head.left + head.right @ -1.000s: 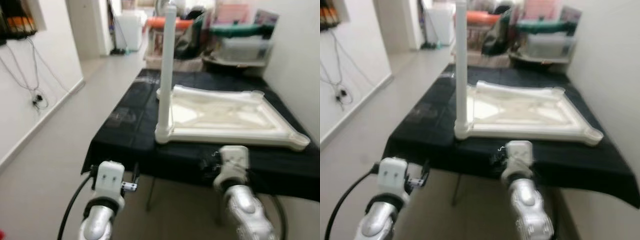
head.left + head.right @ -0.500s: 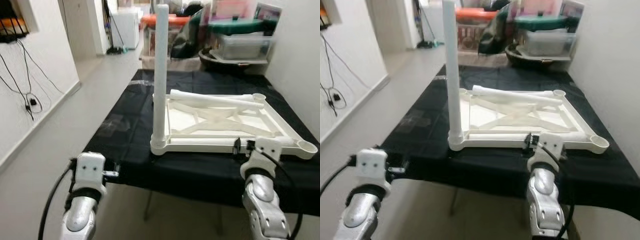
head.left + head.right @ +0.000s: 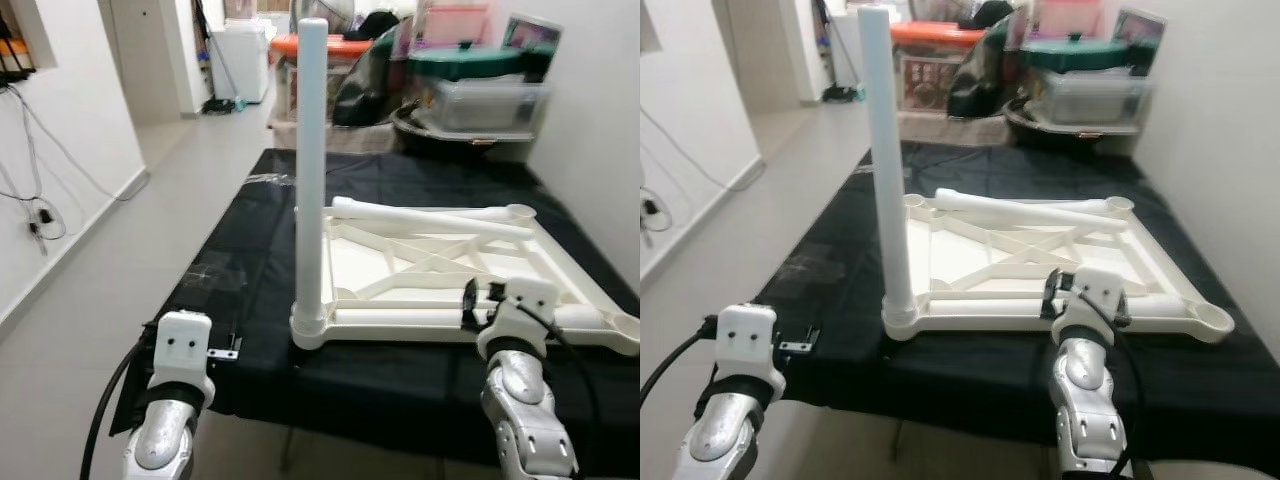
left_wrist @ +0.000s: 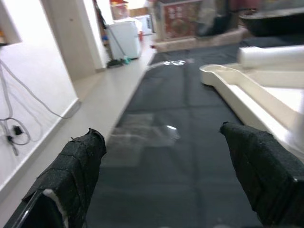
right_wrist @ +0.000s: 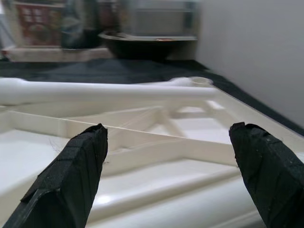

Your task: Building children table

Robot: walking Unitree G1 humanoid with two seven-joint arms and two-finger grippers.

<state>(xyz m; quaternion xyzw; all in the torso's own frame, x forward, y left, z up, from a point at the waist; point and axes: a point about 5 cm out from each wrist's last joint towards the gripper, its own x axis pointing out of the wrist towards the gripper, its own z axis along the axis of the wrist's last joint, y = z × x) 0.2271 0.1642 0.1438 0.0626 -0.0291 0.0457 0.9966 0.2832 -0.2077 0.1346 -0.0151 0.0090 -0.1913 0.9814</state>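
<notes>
A white children's tabletop [image 3: 440, 270] lies upside down on a table with a black cloth [image 3: 250, 250]. One white leg [image 3: 311, 170] stands upright in its near left corner socket. A second leg [image 3: 430, 213] lies loose across the far rail. My right gripper [image 5: 168, 175] is open, low over the tabletop's near rail [image 3: 400, 322], with the ribbed underside between its fingers [image 5: 71, 175]. My left gripper [image 4: 166, 175] is open at the table's near left edge, with nothing but black cloth between its fingers [image 4: 71, 171].
Storage boxes [image 3: 480, 95], a dark basin [image 3: 450, 125] and an orange-lidded box [image 3: 330, 45] crowd the far end. A white wall [image 3: 600, 130] runs close along the table's right side. Open floor [image 3: 130, 240] lies to the left, with cables [image 3: 35, 205] on that wall.
The camera has drawn closer to the table and steadied. My right gripper has moved in to the tabletop's near rail. My left gripper has come up to the table's edge.
</notes>
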